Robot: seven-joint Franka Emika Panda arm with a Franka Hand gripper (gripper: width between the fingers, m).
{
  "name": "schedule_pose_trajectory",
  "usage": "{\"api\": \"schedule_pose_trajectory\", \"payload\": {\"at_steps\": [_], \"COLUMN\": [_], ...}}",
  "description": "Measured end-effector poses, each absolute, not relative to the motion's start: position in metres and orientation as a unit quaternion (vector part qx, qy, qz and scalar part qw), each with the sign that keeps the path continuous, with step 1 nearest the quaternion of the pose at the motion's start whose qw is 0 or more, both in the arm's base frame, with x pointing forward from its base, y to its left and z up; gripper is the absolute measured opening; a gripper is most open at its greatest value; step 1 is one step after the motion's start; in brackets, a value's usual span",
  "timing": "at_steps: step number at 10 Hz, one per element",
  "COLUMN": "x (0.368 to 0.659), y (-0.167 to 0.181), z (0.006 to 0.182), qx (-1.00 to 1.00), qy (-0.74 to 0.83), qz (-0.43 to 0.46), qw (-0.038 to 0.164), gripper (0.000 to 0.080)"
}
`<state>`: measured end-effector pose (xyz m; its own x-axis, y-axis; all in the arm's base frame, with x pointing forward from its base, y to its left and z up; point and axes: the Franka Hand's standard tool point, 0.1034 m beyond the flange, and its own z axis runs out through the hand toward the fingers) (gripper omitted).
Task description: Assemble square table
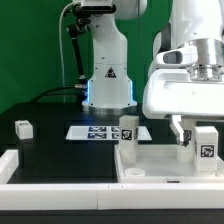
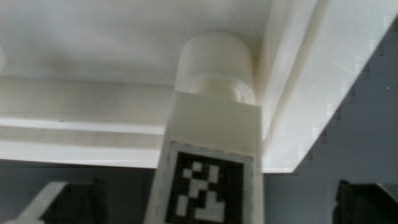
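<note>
The white square table top (image 1: 160, 166) lies rim-up at the front of the exterior view's right. It also fills the wrist view (image 2: 107, 110). A white leg (image 1: 206, 142) with a tag stands upright in its corner, seen from the side in the wrist view (image 2: 214, 120). My gripper (image 1: 198, 135) hangs over this leg. In the wrist view the gripper (image 2: 214, 205) is open, its dark fingers (image 2: 63, 205) standing well apart on either side of the leg with gaps. A second leg (image 1: 128, 128) stands at the top's far corner. A third leg (image 1: 23, 128) lies on the black table at the left.
The marker board (image 1: 100, 131) lies flat before the robot base (image 1: 108, 80). A long low white rail (image 1: 30, 168) runs along the front edge. A green wall stands behind.
</note>
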<state>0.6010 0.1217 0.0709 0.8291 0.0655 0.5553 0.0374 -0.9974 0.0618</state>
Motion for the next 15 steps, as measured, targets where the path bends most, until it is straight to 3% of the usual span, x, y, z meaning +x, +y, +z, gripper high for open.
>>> {"api": "schedule_pose_trajectory", "payload": {"at_steps": [5,7,11,15], "x": [0.600,0.606,0.610,0.610], "y": [0.120,0.114,0.116,0.113], "z": [0.071,0.101,0.106,0.105], "qx": [0.963,0.978,0.995,0.996], "qy": [0.022,-0.003,-0.050,-0.053], "qz": [0.268,0.206,0.080,0.065], "qw": [0.022,0.004,-0.014,-0.015], "gripper": [0.0649,0.0649,0.0649,0.0649]}}
